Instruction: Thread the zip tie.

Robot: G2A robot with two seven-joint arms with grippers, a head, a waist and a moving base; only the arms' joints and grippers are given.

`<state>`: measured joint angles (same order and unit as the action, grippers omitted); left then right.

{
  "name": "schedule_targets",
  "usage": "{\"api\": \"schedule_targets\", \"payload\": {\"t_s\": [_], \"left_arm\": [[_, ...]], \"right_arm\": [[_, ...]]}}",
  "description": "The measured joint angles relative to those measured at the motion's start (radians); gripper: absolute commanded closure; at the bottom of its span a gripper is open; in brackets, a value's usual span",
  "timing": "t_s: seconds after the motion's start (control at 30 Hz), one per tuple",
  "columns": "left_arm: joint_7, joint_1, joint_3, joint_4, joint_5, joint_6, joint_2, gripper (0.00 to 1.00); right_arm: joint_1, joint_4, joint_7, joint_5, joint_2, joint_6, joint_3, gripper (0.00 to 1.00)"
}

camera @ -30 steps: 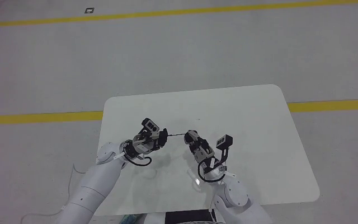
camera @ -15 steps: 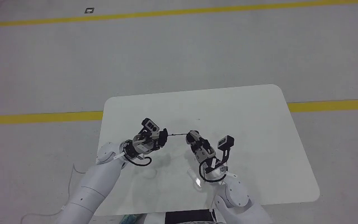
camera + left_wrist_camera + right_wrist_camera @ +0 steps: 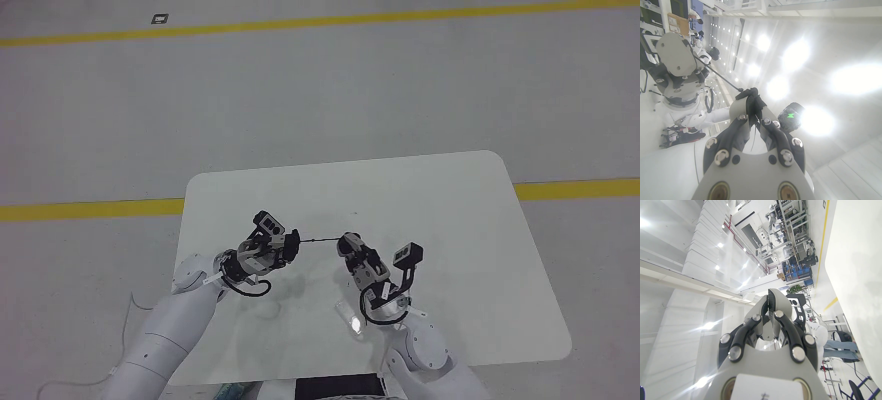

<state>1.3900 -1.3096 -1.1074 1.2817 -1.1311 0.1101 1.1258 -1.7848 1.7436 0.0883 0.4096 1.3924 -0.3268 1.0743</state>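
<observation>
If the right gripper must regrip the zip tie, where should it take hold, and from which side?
Probably the bare straight strap of the zip tie stretched between left gripper and right gripper. Come from the right gripper's side, closing across the thin strap; the left gripper covers the other end.

White table on a pale grey hall floor under bright lights.
From above, the rounded white table fills the lower middle of the frame on a grey floor. One yellow line crosses near the top edge and another passes behind the table. A small dark marker lies upper left. The wrist views show glaring ceiling lights, equipment racks, blue shelving and a potted plant.
</observation>
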Motion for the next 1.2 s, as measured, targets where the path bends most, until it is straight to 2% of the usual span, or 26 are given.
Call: {"api": "schedule_targets", "payload": {"t_s": [0.23, 0.27, 0.3, 0.33, 0.37, 0.4, 0.67, 0.83, 1.2], "left_arm": [[0.000, 0.000, 0.000, 0.000, 0.000, 0.000, 0.000, 1.00], [0.000, 0.000, 0.000, 0.000, 0.000, 0.000, 0.000, 1.00], [0.000, 0.000, 0.000, 0.000, 0.000, 0.000, 0.000, 1.00], [0.000, 0.000, 0.000, 0.000, 0.000, 0.000, 0.000, 1.00], [0.000, 0.000, 0.000, 0.000, 0.000, 0.000, 0.000, 1.00], [0.000, 0.000, 0.000, 0.000, 0.000, 0.000, 0.000, 1.00], [0.000, 0.000, 0.000, 0.000, 0.000, 0.000, 0.000, 1.00], [0.000, 0.000, 0.000, 0.000, 0.000, 0.000, 0.000, 1.00], [0.000, 0.000, 0.000, 0.000, 0.000, 0.000, 0.000, 1.00]], "right_arm": [[-0.001, 0.001, -0.001, 0.001, -0.001, 0.003, 0.000, 1.00], [-0.001, 0.001, -0.001, 0.001, -0.001, 0.007, 0.000, 0.70], [-0.001, 0.000, -0.001, 0.002, -0.001, 0.009, 0.000, 0.59], [-0.001, -0.001, -0.002, 0.003, -0.001, 0.012, 0.000, 0.39], [0.000, -0.002, -0.004, 0.006, -0.001, 0.015, 0.001, 0.09], [0.000, -0.003, -0.005, 0.007, -0.001, 0.016, 0.001, 0.00], [0.002, -0.008, -0.029, 0.028, -0.002, 0.070, 0.007, 0.00], [-0.003, 0.025, -0.053, 0.029, -0.004, 0.087, 0.030, 0.00], [-0.003, 0.028, -0.053, 0.028, -0.005, 0.089, 0.031, 0.00]]}}
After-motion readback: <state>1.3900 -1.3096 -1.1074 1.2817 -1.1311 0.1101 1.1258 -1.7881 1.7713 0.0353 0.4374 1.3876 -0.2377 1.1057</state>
